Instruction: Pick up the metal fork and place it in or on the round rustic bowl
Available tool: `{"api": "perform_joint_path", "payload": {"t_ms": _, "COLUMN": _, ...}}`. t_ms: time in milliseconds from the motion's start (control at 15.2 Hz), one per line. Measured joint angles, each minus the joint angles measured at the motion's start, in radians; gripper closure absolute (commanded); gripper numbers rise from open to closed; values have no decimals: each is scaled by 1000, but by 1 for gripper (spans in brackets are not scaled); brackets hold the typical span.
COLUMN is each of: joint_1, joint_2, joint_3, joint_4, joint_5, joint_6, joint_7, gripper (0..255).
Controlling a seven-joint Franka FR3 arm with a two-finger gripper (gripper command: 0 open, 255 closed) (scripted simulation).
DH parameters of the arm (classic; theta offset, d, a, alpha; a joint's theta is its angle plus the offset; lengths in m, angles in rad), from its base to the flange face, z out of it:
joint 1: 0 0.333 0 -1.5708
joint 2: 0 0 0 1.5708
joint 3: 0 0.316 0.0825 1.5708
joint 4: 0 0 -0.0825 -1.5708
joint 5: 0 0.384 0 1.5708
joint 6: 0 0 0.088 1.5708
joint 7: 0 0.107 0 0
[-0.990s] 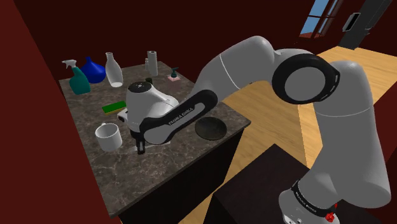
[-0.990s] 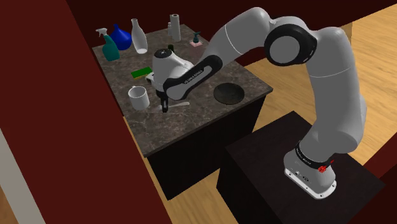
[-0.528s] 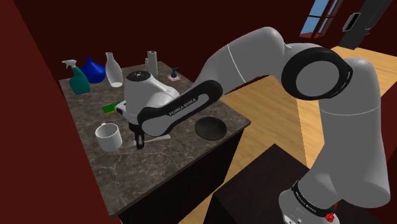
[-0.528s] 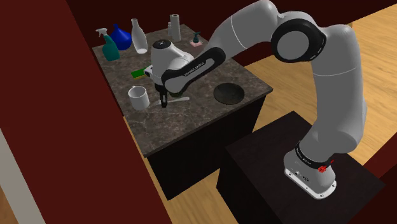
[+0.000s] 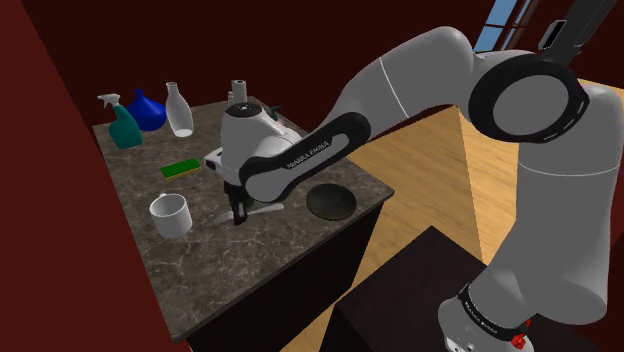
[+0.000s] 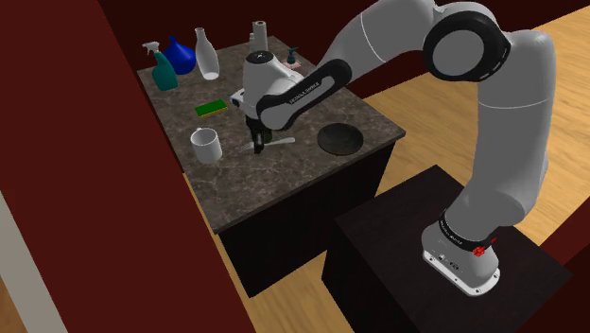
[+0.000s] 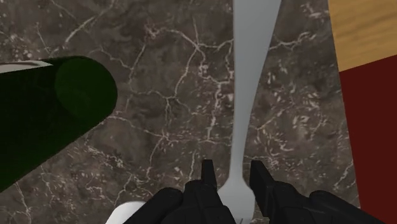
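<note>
One fork [image 7: 245,114], plain pale grey, with a slim handle. Your jaws grasp its neck. It lies level, low over the marbled surface [image 5: 230,270], between one white mug [image 5: 171,214] at the shoulder view's left and one dark round bowl [image 5: 331,201] at its right.

Worktop [image 5: 200,270]: dark brown marble, white-veined. Fork [image 7: 251,95] pale grey; bowl [image 5: 331,201] black; mug [image 5: 171,214] white; sprayer [image 5: 123,125] teal; vase [image 5: 150,110] blue; bottle [image 5: 178,110] white; block [image 5: 181,168] green; gripper [image 7: 232,168] black. Walls [image 5: 40,200] dark red, floor [image 5: 420,150] light wood-grain.
</note>
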Motion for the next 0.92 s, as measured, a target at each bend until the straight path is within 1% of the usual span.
{"api": "perform_joint_path", "payload": {"t_ms": 264, "joint_1": -73, "joint_2": -82, "joint_3": 5, "joint_4": -132, "joint_5": 34, "joint_6": 55, "joint_7": -76, "gripper": 255}}
{"api": "perform_joint_path", "payload": {"t_ms": 528, "joint_1": -160, "joint_2": -164, "joint_3": 6, "joint_4": -270, "joint_5": 80, "joint_6": 114, "joint_7": -183, "gripper": 255}}
{"api": "perform_joint_path", "payload": {"t_ms": 792, "joint_1": -235, "joint_2": -232, "joint_3": 3, "joint_4": -380, "joint_5": 130, "joint_6": 159, "joint_7": -293, "gripper": 255}}
{"api": "perform_joint_path", "payload": {"t_ms": 924, "joint_1": -272, "joint_2": -249, "joint_3": -3, "joint_4": -404, "joint_5": 154, "joint_6": 167, "joint_7": -352, "gripper": 255}}
